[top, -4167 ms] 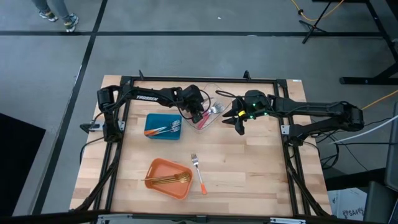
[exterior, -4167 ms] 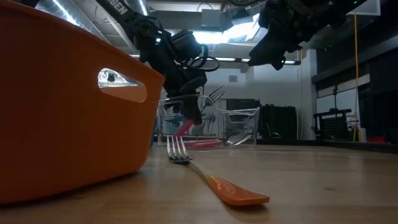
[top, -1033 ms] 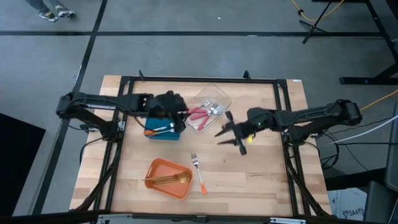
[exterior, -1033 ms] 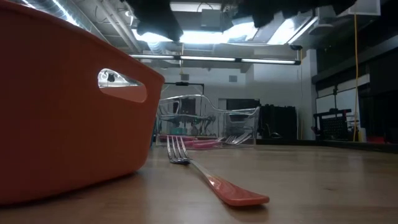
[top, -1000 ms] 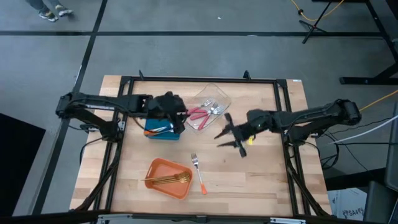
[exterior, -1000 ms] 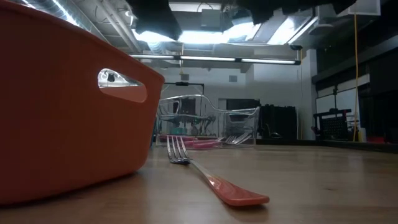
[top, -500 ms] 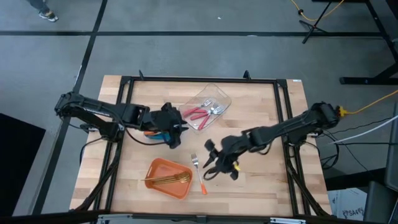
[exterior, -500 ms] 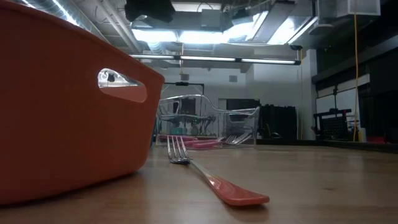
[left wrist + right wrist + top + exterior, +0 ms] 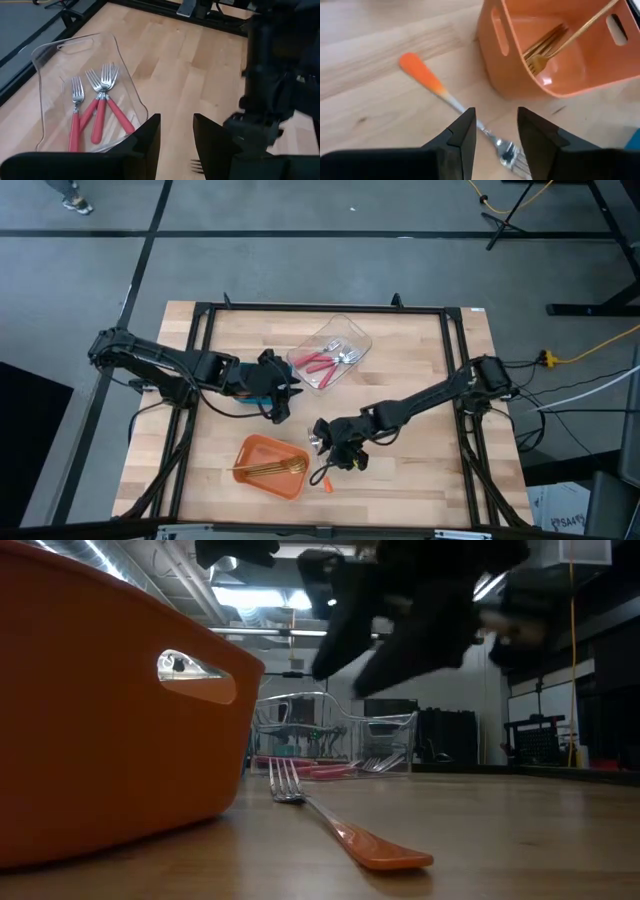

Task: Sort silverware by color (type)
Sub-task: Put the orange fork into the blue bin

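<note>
One orange-handled fork (image 9: 323,467) lies flat on the wood beside the orange container (image 9: 262,473), which holds gold forks (image 9: 270,469). My right gripper (image 9: 335,446) hovers open just above this fork. In the right wrist view its fingers (image 9: 462,137) stand either side of the fork's silver neck (image 9: 470,116), with the orange handle (image 9: 420,72) ahead. In the low view the right gripper (image 9: 350,670) is clear of the fork (image 9: 345,835). My left gripper (image 9: 281,396) is open by the blue container (image 9: 252,387). Four red-handled forks (image 9: 97,112) lie in the clear container (image 9: 328,352).
The orange container's wall (image 9: 515,75) stands close beside the right gripper. The clear container (image 9: 60,65) sits toward the far side. Both arms reach in over the table's middle; a black frame (image 9: 320,308) borders the table. Bare wood lies to the right and near side.
My right gripper has swung from beside the clear container toward the near edge and left and has come down over the orange-handled fork. My left gripper has risen from the clear container and moved left toward the blue container. The fork has not moved.
</note>
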You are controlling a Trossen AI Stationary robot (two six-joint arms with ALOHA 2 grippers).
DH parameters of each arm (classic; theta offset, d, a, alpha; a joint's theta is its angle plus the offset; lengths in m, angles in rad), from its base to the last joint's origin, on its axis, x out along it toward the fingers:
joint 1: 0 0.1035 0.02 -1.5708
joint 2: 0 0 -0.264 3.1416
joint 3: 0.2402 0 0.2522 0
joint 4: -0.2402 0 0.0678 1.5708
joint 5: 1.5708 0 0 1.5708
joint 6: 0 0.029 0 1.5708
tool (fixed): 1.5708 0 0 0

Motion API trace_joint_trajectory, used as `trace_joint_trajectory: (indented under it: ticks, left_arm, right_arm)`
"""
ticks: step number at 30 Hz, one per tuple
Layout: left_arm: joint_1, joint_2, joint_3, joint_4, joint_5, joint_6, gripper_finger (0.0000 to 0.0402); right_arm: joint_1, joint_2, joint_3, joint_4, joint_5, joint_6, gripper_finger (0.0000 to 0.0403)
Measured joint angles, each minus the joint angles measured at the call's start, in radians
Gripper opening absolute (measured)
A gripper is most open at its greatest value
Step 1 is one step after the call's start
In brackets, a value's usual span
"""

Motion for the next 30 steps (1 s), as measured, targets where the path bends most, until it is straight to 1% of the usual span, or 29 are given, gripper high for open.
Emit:
trace_joint_trajectory:
  ticks: [5, 10, 12, 17, 23, 30]
  left_arm:
    - [0.0, 0.0, 0.0, 0.002, 0.0, -0.001, 0.0109]
    - [0.0, 0.0, 0.0, 0.006, 0.0, -0.001, 0.0109]
    - [0.0, 0.0, 0.0, 0.006, 0.0, -0.001, 0.0109]
    - [0.0, 0.0, 0.0, 0.008, -0.001, -0.001, 0.0109]
    - [0.0, 0.0, 0.0, 0.009, -0.001, -0.001, 0.0109]
    - [0.0, 0.0, 0.0, 0.009, -0.002, -0.002, 0.0109]
  right_arm:
    - [-0.006, 0.074, 0.001, 0.088, -0.001, -0.02, 0.0134]
    - [-0.014, 0.127, 0.0, 0.106, -0.009, -0.053, 0.0134]
    - [-0.021, 0.144, 0.0, 0.128, -0.029, -0.053, 0.0134]
    - [-0.037, 0.159, 0.0, 0.143, -0.098, -0.052, 0.0134]
    - [-0.07, 0.169, 0.0, 0.143, -0.104, -0.051, 0.0134]
    - [-0.087, 0.195, 0.0, 0.147, -0.139, -0.043, 0.0134]
